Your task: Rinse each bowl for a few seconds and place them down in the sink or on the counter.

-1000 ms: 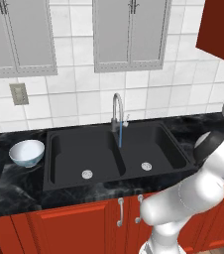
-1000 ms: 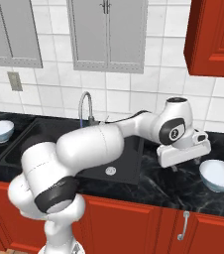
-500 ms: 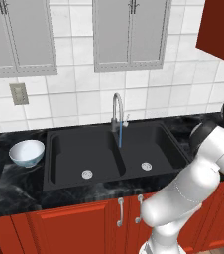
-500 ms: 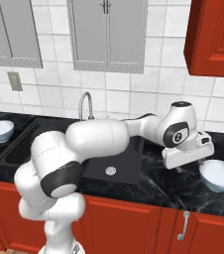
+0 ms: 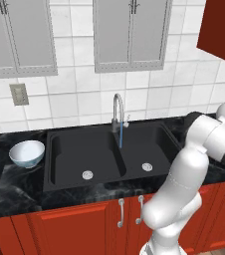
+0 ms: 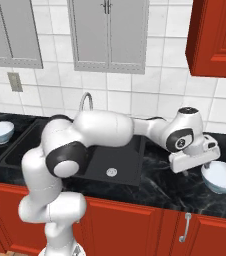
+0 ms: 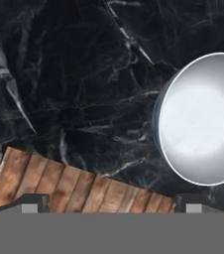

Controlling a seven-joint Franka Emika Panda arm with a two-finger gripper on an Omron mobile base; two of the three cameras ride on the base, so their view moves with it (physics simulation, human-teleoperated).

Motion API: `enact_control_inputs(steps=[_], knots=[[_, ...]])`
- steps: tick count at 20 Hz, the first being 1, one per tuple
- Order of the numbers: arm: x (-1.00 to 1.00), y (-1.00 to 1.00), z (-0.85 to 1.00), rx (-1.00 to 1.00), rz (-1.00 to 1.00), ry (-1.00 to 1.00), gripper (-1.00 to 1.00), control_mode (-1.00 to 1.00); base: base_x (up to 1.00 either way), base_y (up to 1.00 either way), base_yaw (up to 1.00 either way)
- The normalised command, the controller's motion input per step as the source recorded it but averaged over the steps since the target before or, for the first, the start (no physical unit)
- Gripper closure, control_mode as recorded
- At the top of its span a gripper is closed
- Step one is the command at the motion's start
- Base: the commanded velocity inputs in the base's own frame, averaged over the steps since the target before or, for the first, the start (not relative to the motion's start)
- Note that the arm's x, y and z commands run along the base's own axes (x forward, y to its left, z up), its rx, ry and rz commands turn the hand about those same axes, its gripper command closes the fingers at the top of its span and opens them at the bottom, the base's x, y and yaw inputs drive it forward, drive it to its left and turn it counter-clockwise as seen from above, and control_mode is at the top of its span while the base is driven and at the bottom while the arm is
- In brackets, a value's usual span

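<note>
The tool (image 6: 197, 170) stands fully open and empty, hovering just left of a white bowl (image 6: 222, 176) on the black table (image 6: 150, 186), right of the sink (image 5: 109, 152); no contact visible.

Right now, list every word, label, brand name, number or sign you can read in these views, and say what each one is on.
None: no readable text in any view.
The bowl by the gripper, the bowl left of the sink, the counter, the faucet, the wall outlet and the upper cabinets carry no lettering, labels or numbers.
</note>
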Motion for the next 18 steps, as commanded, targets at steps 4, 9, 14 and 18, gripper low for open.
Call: enact_control_inputs(steps=[4,9,14,18], knots=[[0.18,-0.18,-0.13,0.05,0.00,0.00,-1.00,-1.00,0.00,0.00,0.00],[0.19,-0.25,-0.09,0.06,0.00,0.00,-1.00,-1.00,0.00,0.00,0.00],[0.20,-0.31,-0.06,0.06,0.00,0.00,-1.00,-1.00,0.00,0.00,0.00],[0.20,-0.26,-0.06,0.07,0.00,0.00,-1.00,-1.00,0.00,0.00,0.00]])
